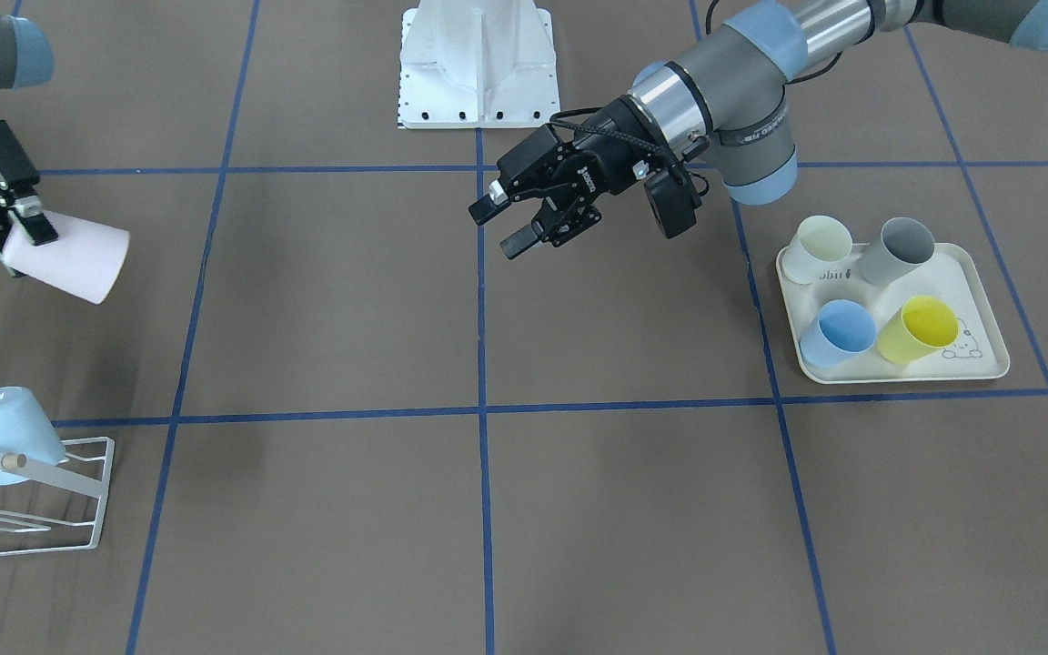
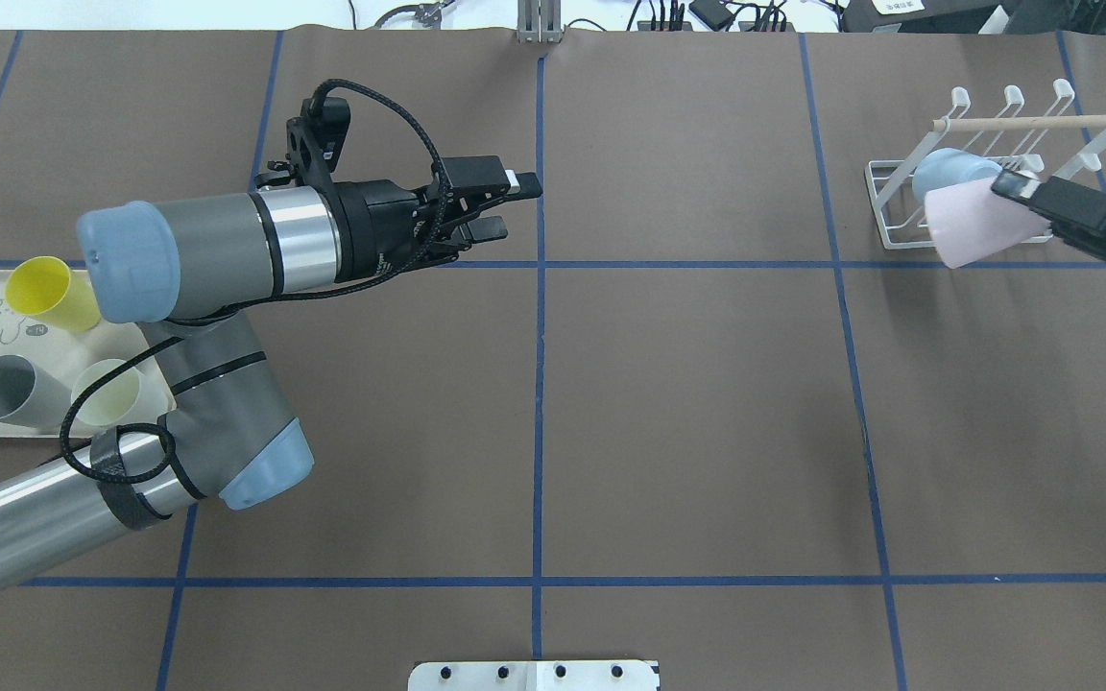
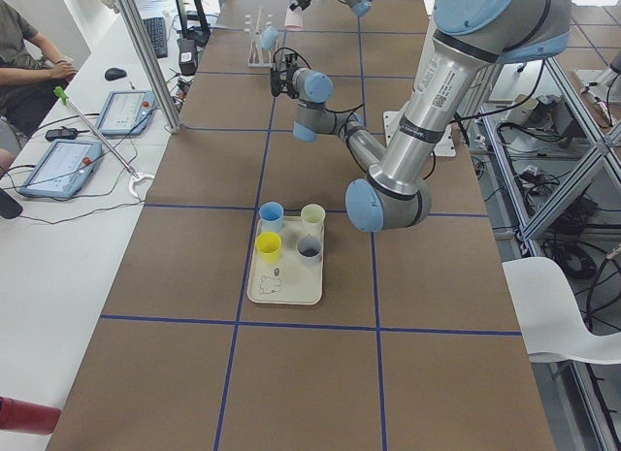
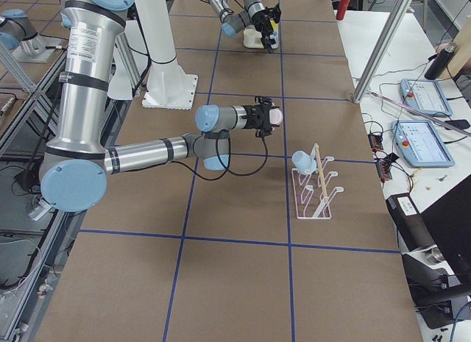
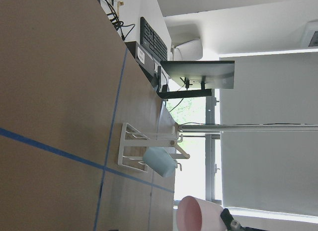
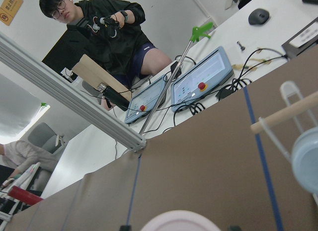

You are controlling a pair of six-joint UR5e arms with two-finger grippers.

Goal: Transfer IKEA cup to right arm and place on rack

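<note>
The right gripper (image 2: 1021,192), at the upper right of the overhead view, is clamped on one end of the pink cup (image 2: 971,228). The cup hangs tilted in the air near the rack (image 2: 884,206), not yet on it. A pale blue cup (image 2: 942,173) already sits on one prong. The left gripper (image 2: 513,204), upper centre, stands wide and empty. The hand-over looks done; what is left is seating the cup on a free prong and releasing it.

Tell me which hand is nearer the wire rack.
Right. The right hand, holding the pink cup, hovers just beside the rack; the left hand is open, far across the table from it.
</note>
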